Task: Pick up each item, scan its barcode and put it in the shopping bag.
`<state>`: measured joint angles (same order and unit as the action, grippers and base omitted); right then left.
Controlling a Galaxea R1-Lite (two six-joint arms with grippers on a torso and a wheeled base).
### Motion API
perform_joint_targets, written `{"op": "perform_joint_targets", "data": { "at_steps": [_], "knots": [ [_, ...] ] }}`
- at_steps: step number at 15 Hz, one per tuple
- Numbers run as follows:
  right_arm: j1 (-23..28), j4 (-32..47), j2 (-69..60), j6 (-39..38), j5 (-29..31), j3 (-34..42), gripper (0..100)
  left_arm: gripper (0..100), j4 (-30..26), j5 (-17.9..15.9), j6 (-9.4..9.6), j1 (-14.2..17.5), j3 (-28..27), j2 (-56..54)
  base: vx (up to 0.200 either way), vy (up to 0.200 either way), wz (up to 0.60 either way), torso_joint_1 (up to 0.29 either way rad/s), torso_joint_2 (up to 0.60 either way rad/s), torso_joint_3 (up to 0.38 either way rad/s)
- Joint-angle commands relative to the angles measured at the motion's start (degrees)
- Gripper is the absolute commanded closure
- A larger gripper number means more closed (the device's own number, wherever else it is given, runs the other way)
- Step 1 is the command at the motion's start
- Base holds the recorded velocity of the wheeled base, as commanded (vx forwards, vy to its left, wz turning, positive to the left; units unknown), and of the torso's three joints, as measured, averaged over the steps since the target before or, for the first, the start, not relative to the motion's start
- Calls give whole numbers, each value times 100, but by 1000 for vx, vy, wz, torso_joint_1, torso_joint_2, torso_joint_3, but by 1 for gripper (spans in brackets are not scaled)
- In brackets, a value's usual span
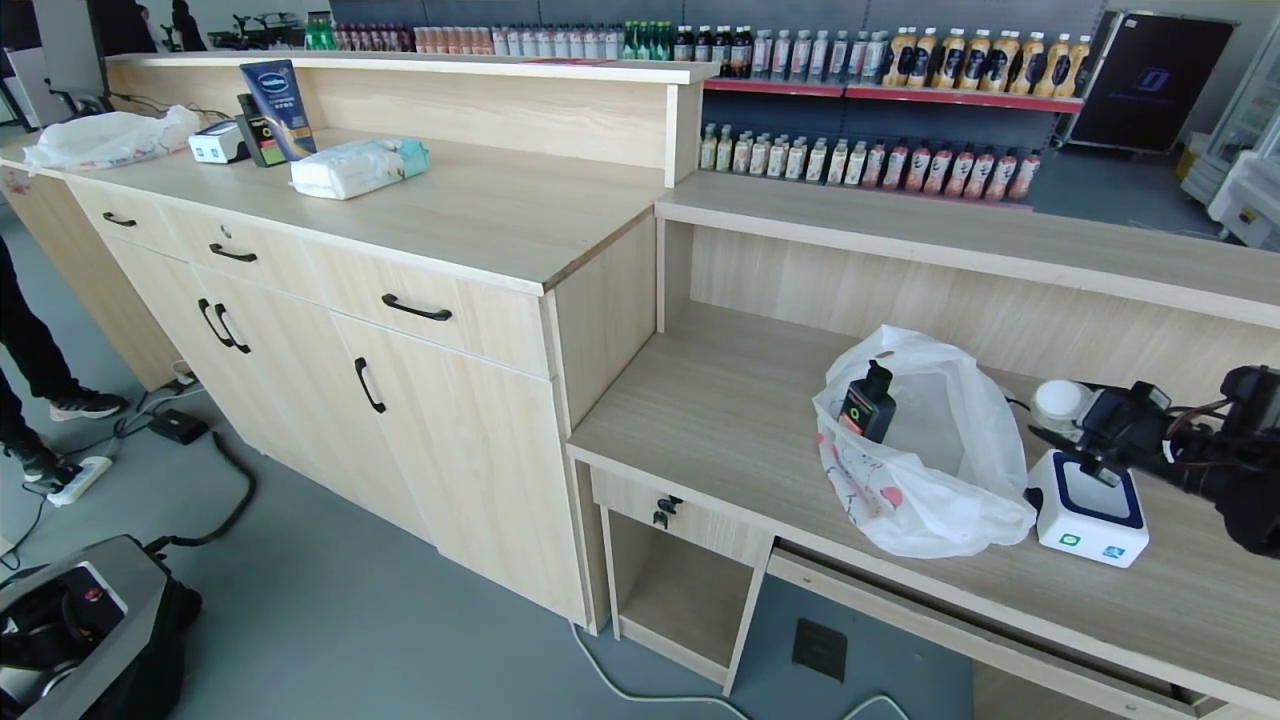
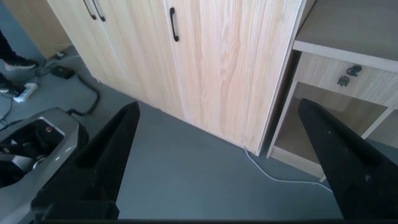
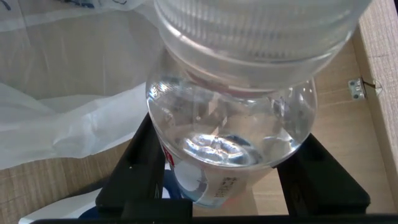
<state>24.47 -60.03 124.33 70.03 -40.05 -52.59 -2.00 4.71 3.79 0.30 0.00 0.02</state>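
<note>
right gripper (image 1: 1098,428): jaws clamped on clear bottle (image 3: 230,118), held above scanner (image 1: 1088,512)
bottle label: print cannot be read
left gripper (image 2: 219,167): jaws spread wide, nothing held
shopping bag (image 1: 935,480): set on bench (image 1: 720,400), touching scanner

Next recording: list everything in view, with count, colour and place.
shopping bag: one, white, open on the lower desk
black bottle: one, black, upright inside that bag
scanner: one, white with blue rim, beside the bag
clear bottle: one, white cap, just over the scanner
wipes pack: one, white and teal, upper counter
blue tube: one, upper counter
shelf drinks: many, mixed colours, behind
left gripper: open, over the floor
right gripper: shut on the clear bottle
</note>
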Motion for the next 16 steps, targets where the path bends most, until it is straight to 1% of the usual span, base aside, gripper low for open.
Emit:
{"op": "perform_joint_targets", "data": {
  "at_steps": [1,9,10,11,14,15,16],
  "knots": [
    [-3,0,-23,1,-3,3,100,0,-2,4,-1,5,0,-2,0,0,0,0,0,0],
    [93,70,-295,186,-12,126,100,0,-2,4,-1,5,0,-2,0,0,0,0,0,0],
    [93,114,-427,116,6,100,100,0,-2,4,-1,5,0,-2,0,0,0,0,0,0],
    [67,395,-709,-201,6,56,100,0,-2,4,-1,5,0,-2,0,0,0,0,0,0],
    [-30,1564,-1763,-1765,234,-67,100,0,-2,4,-1,-4,0,-2,0,0,0,0,0,0],
    [-91,2118,-2159,-2618,559,-243,100,0,-2,4,-1,5,0,-2,0,0,0,0,0,0],
    [-197,2425,-2405,-3268,884,-375,100,0,-2,4,-1,5,0,-2,0,0,0,0,0,0]
  ]
}}
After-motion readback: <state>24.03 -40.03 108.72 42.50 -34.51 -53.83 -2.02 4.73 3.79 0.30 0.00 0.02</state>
